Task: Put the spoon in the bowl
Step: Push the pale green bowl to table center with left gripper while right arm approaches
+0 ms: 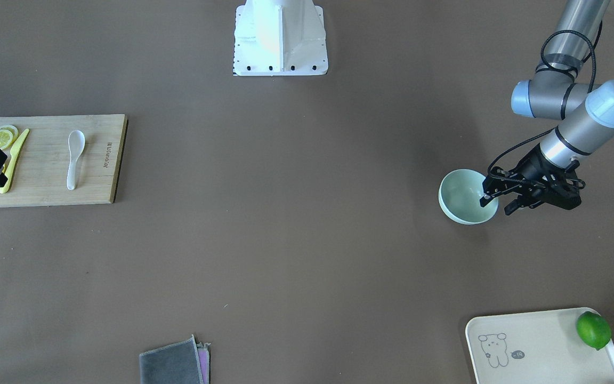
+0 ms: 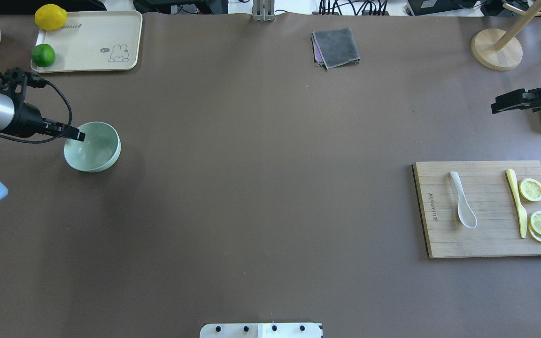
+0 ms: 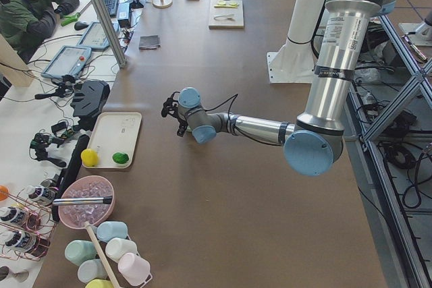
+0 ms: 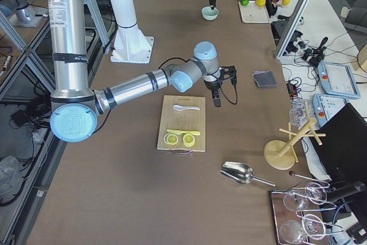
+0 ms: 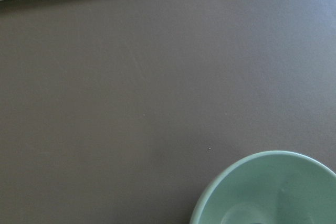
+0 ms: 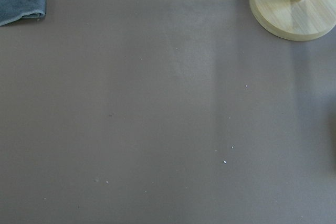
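One spoon (image 2: 461,205) lies on the board (image 2: 486,244) beside one knife (image 2: 517,203) and three lemon slices (image 2: 532,189). One bowl (image 1: 461,202) stands on the counter (image 2: 270,188), well apart from the board. The left end effector (image 1: 497,206) straddles its rim, jaws wide. The right end effector (image 2: 496,107) is open and empty.

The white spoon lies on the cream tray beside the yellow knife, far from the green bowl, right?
No. The spoon lies on the wooden board, not the cream tray, as the overhead view shows. It is beside the yellow knife, far from the bowl.

Brown table (image 2: 270,188), mint bowl (image 2: 97,149), cutting board (image 2: 486,237), cream tray (image 2: 87,42), grey cloth (image 2: 337,47)
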Motion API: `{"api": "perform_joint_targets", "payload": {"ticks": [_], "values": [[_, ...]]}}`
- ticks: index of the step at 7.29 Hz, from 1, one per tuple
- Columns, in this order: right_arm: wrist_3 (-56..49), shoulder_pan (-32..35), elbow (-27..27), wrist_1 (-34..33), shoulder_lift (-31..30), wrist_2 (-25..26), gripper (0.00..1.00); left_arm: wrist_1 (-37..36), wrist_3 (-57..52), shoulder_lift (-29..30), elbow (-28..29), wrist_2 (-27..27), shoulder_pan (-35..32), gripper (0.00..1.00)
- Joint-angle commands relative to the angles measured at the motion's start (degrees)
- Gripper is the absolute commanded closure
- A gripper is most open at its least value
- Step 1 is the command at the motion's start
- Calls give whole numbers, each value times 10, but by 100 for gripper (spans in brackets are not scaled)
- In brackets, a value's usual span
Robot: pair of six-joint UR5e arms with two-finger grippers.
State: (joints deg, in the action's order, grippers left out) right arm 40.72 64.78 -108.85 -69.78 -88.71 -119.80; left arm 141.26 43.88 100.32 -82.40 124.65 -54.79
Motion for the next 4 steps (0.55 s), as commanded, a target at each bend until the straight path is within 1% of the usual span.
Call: {"api": "perform_joint_targets", "payload": {"ticks": [1,2,3,4], "values": [[0,0,0,0,0,0,0,2,2,1,1,-1,6,100],[1,0,1,0,-1,0,0,2,4,1,-4,-1,6,100],[1,0,1,-1,-1,0,0,-5,8,4,-21,-1,7,100],[1,0,1,-1,-2,0,0,-9,29,19,-28,0,7,100]]}}
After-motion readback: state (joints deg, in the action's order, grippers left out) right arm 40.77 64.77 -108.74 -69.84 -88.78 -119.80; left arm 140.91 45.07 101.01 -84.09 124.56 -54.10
